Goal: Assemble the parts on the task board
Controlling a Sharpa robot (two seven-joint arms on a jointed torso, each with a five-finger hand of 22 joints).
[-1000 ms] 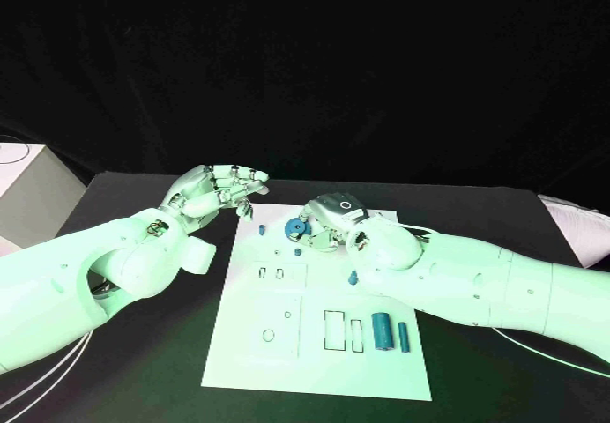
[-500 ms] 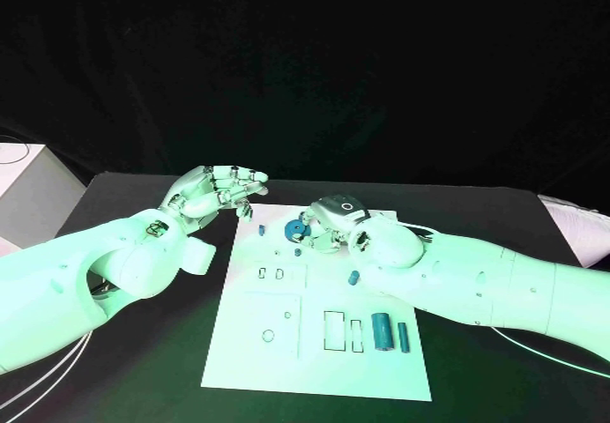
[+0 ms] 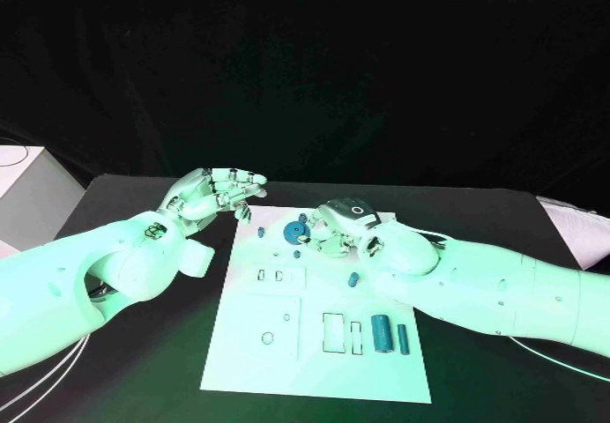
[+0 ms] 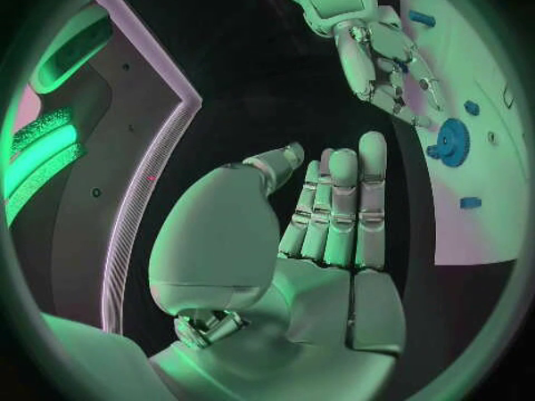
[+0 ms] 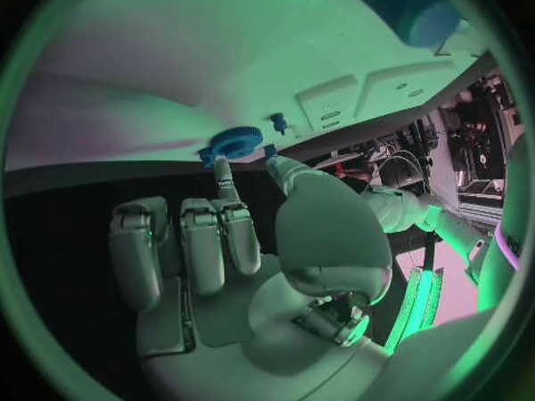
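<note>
- Looking down from the head camera, the task board (image 3: 318, 326) lies in the middle of the black table (image 3: 127, 370). A blue gear (image 3: 295, 232) stands near the board's far edge, a small blue peg (image 3: 262, 232) just to its left, and two blue cylinders (image 3: 382, 332) lie side by side near the right edge. The left hand (image 3: 213, 194) hovers off the board's far left corner, fingers curled inward with nothing visible between them. The right hand (image 3: 341, 227) sits just right of the gear; whether it touches the gear I cannot tell.
- Left wrist camera: the left hand (image 4: 324, 232) has its fingers straight and pressed together, the thumb apart, holding nothing.
- Right wrist camera: the right hand (image 5: 223, 241) reaches one finger and the thumb toward the gear (image 5: 234, 141), the other fingers curled; contact is unclear.
</note>
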